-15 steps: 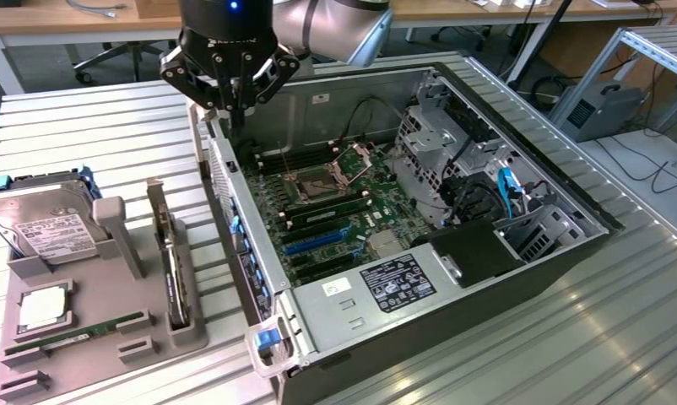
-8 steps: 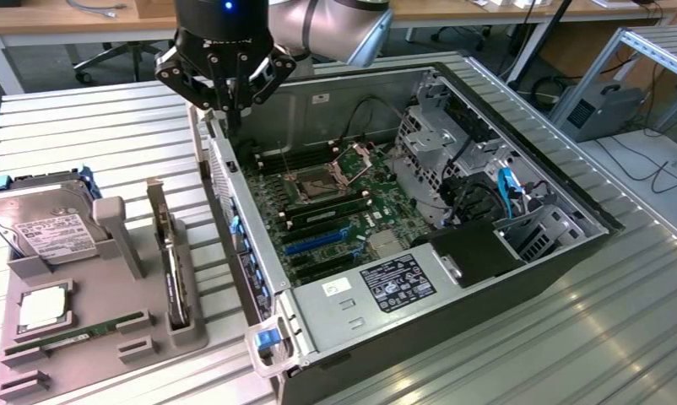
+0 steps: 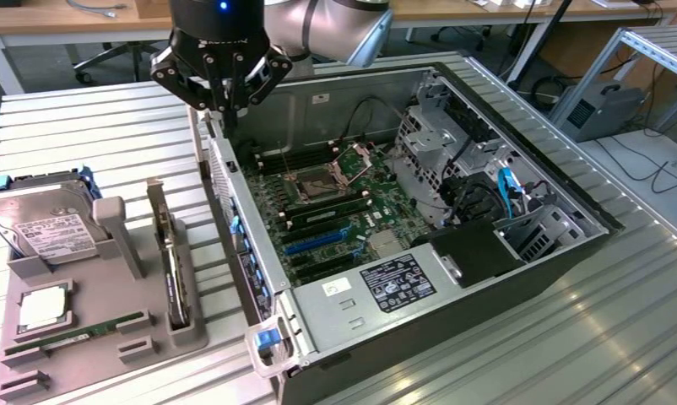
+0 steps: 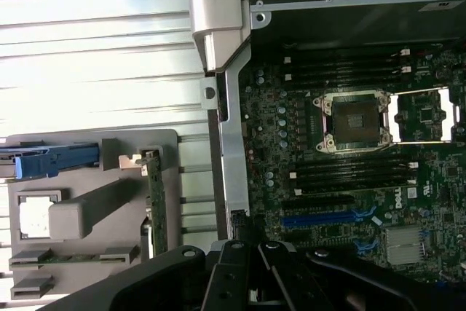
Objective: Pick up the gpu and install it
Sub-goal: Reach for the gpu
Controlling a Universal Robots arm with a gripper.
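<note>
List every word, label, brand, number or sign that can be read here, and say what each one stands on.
Nothing can be read for certain.
White label on the hard drive: print too small to read.
Black sticker inside the computer case: white print, blurred.
Small white sticker beside it: unreadable.
Circuit board markings: too small to read.

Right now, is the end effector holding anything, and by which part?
Nothing. The end effector is shut and empty above the computer case wall; the gpu stands in the tray.
</note>
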